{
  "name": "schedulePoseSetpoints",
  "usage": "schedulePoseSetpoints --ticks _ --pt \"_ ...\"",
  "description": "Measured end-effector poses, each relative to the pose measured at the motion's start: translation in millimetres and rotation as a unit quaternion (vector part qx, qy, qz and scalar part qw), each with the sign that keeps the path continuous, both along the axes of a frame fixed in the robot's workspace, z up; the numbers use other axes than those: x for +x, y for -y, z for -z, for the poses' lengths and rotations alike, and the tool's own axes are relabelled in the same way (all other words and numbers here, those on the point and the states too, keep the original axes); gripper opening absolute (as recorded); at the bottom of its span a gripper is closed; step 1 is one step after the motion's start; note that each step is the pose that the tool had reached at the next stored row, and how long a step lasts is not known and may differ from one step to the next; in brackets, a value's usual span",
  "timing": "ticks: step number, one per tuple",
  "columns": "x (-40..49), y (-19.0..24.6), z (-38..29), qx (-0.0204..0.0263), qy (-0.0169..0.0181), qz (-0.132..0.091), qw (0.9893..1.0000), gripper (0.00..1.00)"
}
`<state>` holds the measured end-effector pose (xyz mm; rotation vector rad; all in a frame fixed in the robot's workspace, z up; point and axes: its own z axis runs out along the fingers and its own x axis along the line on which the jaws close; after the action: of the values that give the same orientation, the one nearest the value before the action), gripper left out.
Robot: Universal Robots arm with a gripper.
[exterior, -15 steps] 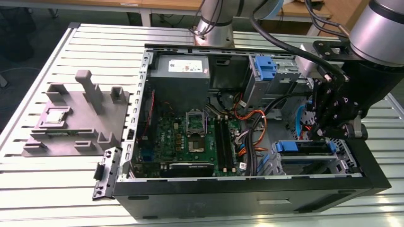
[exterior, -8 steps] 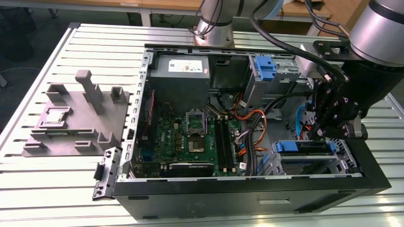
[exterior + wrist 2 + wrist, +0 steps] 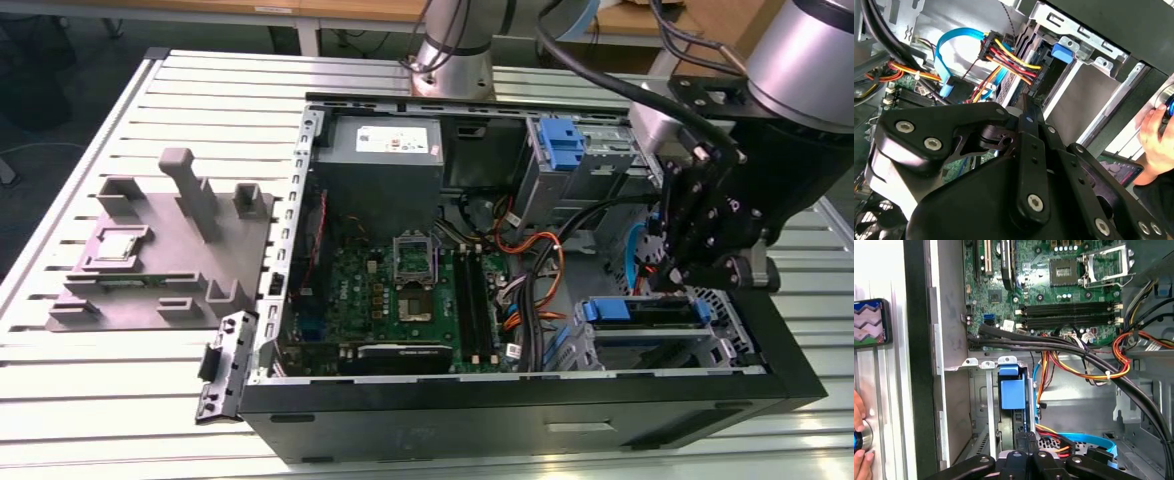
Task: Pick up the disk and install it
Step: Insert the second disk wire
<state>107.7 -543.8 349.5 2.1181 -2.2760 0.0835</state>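
Black linkage parts of the gripper (image 3: 1026, 442) are seen closest in both wrist views, and the fingers (image 3: 1026, 440) seem to be pressed together, with nothing held between them. Just beyond the tips, the disk (image 3: 1010, 390) with its blue rail is seated in the metal drive cage (image 3: 979, 405) at the front corner of the computer case (image 3: 534, 410). In the exterior view the disk (image 3: 641, 312) is seen in this cage below the gripper (image 3: 683, 285). Orange, red and yellow cables (image 3: 1089, 370) are routed past the cage. Farther away the green motherboard (image 3: 400, 290) and the grey power supply (image 3: 380, 150) are found. A hand (image 3: 859, 440) is seen on the slatted worktop (image 3: 120, 400) beside the case.
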Motion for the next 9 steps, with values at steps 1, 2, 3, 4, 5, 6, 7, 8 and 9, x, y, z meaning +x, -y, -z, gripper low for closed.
schedulePoseSetpoints --ticks 1,2,3,4,5,6,7,8,9 --pt "0.0 -0.2 -0.7 0.0001 -0.0005 0.0 1.0 0.1" --pt "0.0 -0.8 -1.4 0.0001 -0.0011 0.0 1.0 0.1" --pt "0.1 -1.5 -2.3 0.0001 -0.0018 0.0 1.0 0.1" --pt "0.0 -2.4 -3.4 0.0 -0.0024 0.0 1.0 0.1" --pt "0.0 -3.4 -4.0 0.0 -0.003 0.0 1.0 0.1" --pt "0.1 -4.9 -4.0 0.0 -0.0032 0.0 1.0 0.1" --pt "0.1 -6.1 -4.0 0.0006 -0.0033 0.0 1.0 0.1" --pt "0.1 -6.7 -4.0 0.0014 -0.0033 0.0 1.0 0.1" --pt "0.1 -7.7 -4.0 0.0015 -0.0033 0.0 1.0 0.1"
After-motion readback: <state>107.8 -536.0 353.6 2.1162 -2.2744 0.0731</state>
